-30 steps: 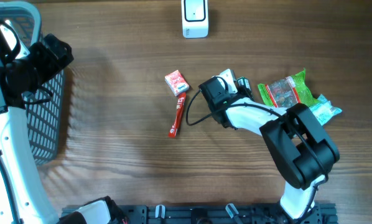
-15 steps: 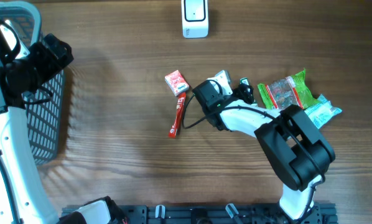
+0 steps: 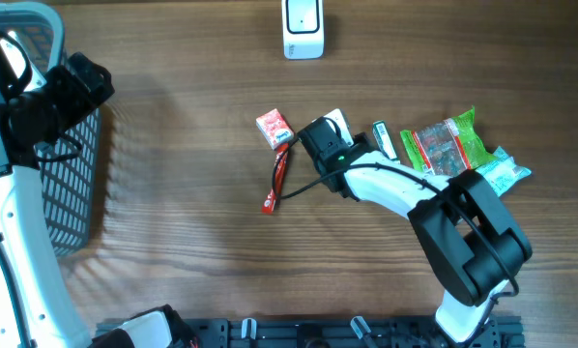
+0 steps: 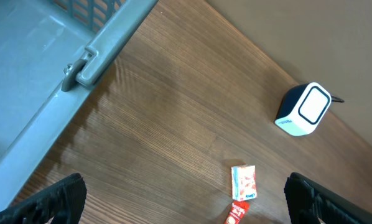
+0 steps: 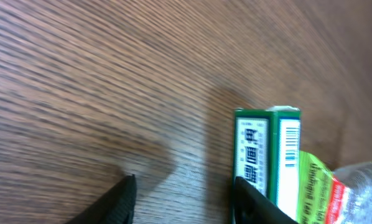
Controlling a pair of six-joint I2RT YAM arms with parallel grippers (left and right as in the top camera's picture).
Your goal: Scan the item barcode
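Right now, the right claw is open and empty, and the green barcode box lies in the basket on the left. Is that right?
Not quite. The green barcode box is not in the basket; it lies on the table beside the green snack packet, as the overhead view shows. The right claw is indeed open and empty.

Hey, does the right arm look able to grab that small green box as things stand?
Probably yes, after a small sideways shift. The right claw is open and empty, and the green box lies uncovered beside one finger, not between them. The snack pack against its other side may crowd the grip.
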